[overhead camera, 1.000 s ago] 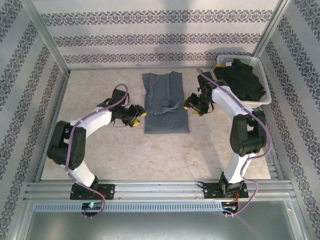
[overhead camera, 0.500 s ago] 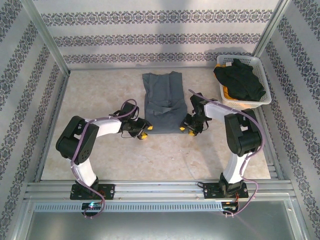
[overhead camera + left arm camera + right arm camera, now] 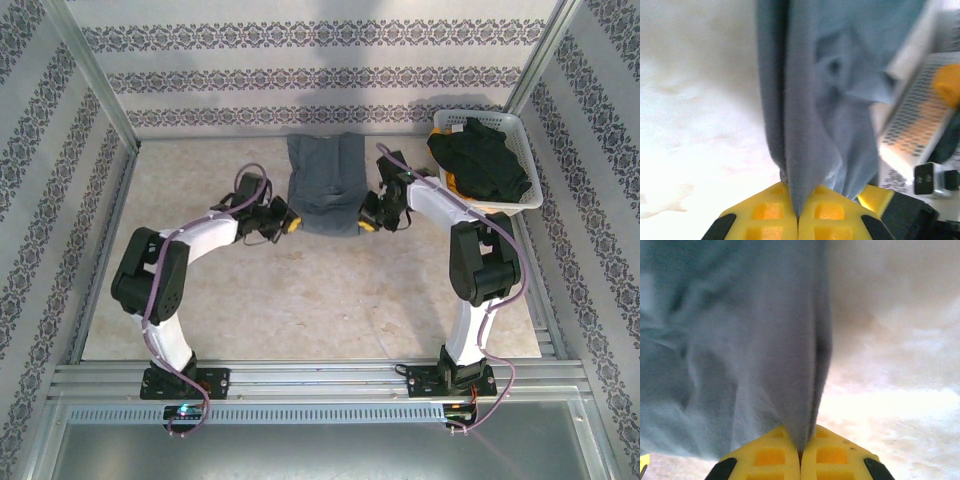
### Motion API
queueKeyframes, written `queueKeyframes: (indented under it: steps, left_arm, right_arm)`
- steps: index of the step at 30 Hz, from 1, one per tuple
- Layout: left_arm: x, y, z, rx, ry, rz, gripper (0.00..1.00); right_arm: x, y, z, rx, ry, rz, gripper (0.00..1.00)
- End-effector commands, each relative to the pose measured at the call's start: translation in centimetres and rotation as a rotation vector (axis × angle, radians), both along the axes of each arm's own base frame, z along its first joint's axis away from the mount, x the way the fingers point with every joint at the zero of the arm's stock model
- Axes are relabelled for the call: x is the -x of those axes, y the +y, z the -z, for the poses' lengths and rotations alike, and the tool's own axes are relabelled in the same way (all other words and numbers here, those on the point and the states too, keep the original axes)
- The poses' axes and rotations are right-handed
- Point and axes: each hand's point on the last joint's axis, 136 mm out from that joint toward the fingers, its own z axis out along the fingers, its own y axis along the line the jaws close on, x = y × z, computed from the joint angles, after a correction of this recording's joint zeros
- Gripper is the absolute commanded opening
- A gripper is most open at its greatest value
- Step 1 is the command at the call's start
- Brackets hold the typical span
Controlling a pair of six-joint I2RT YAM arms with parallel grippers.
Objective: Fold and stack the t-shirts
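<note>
Three soft cloth t-shirts, two robot arms, one basket. A slate blue-grey t-shirt (image 3: 325,175) lies at the middle back of the pale tabletop (image 3: 300,300). The left end effector (image 3: 288,222) is clamped on its near left corner. The right end effector (image 3: 366,221) is clamped on its near right corner. The wrist views show cloth pinched between each pair of yellow fingers (image 3: 765,212). A black t-shirt (image 3: 482,160) sits heaped in a white plastic lattice basket (image 3: 490,117) at the far right, over an orange-yellow t-shirt (image 3: 456,187).
</note>
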Motion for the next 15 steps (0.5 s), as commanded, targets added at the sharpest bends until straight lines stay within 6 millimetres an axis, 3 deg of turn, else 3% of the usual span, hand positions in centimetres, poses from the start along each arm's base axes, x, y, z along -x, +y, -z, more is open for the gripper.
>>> queueKeyframes:
  steps: [1,4,6,10,15]
  left_arm:
    - [-1.8,1.0,-8.4,0.028,-0.207,-0.036,0.00]
    - [-1.5,1.8,-11.1,0.062,-0.282,-0.076,0.00]
    - [-0.5,2.0,-10.8,0.075,-0.281,-0.078,0.00]
    - [3.2,2.0,-5.7,0.078,-0.154,-0.041,0.00]
    - [10.2,2.5,0.9,0.060,0.040,0.027,0.00]
  right_arm:
    - [-1.6,-0.1,-7.5,-0.021,-0.159,0.004,0.00]
    - [-2.0,0.5,-9.8,-0.066,-0.191,0.013,0.00]
    - [-1.5,0.9,-9.9,-0.083,-0.186,0.012,0.00]
    - [1.6,1.8,-7.4,-0.103,-0.112,-0.002,0.00]
    - [8.0,2.7,-2.2,-0.090,0.019,-0.040,0.00]
